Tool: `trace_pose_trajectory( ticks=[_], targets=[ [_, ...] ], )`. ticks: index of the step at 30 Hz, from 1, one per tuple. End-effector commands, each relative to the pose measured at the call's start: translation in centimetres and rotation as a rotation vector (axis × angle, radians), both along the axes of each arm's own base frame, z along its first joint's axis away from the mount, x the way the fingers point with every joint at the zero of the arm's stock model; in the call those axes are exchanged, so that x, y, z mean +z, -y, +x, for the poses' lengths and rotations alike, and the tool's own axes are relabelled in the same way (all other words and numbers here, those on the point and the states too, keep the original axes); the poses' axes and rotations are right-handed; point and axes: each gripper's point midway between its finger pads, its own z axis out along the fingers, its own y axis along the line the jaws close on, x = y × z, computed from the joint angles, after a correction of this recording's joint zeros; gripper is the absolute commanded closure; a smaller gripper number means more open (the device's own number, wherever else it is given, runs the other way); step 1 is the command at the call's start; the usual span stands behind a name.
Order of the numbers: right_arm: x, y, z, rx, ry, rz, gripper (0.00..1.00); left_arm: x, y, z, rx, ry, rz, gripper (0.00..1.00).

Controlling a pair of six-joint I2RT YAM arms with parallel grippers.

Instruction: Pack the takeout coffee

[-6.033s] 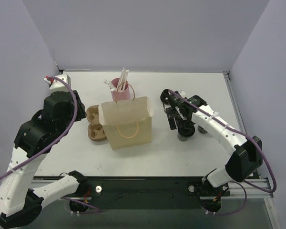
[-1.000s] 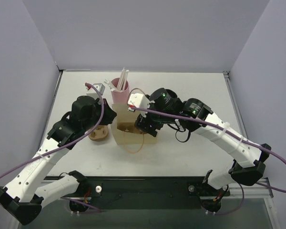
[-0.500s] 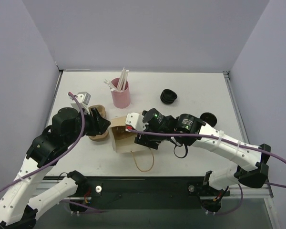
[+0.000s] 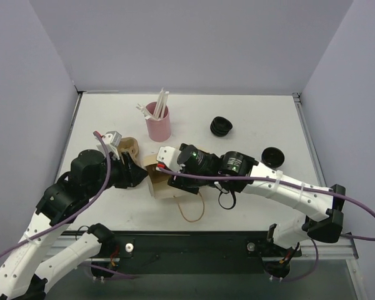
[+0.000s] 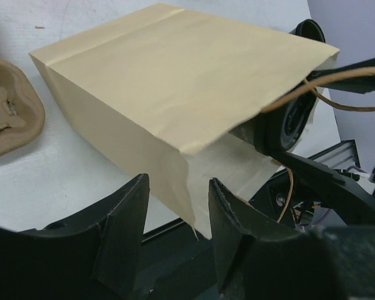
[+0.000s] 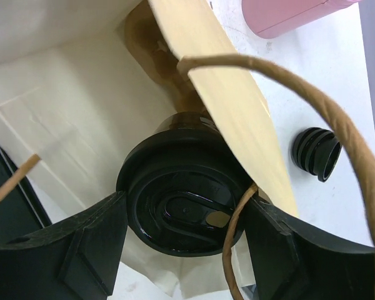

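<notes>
The tan paper bag (image 4: 157, 186) lies on its side near the table's front, mouth toward the right arm. My right gripper (image 4: 178, 180) reaches into that mouth, shut on the coffee cup, whose black lid (image 6: 175, 175) fills the right wrist view between the fingers (image 6: 94, 244). The bag's inside (image 6: 62, 106) surrounds the cup, and a twine handle (image 6: 300, 94) loops across it. My left gripper (image 5: 178, 181) is open at the bag's (image 5: 175, 81) lower lip, with a corner of the paper hanging loose between its fingers. In the top view the left gripper (image 4: 134, 176) sits just left of the bag.
A brown cardboard cup carrier (image 4: 129, 149) (image 5: 6, 112) lies left of and behind the bag. A pink cup of straws (image 4: 157, 123) stands at the back. A stack of black lids (image 4: 220, 125) (image 6: 315, 160) and a single lid (image 4: 273, 156) lie to the right.
The bag went from tilted upright to lying on its side, nearer the front. My left gripper opened and moved to the bag's lip. My right gripper carried the cup further into the bag.
</notes>
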Motion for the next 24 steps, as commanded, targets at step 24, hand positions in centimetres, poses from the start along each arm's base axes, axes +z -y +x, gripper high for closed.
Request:
trace_pose_trajectory(
  ticks=[24],
  targets=[
    [0.7, -1.9, 1.6, -0.074, 0.028, 0.044, 0.62, 0.9, -0.4, 1.7, 0.071, 0.013, 0.045, 0.62]
  ],
)
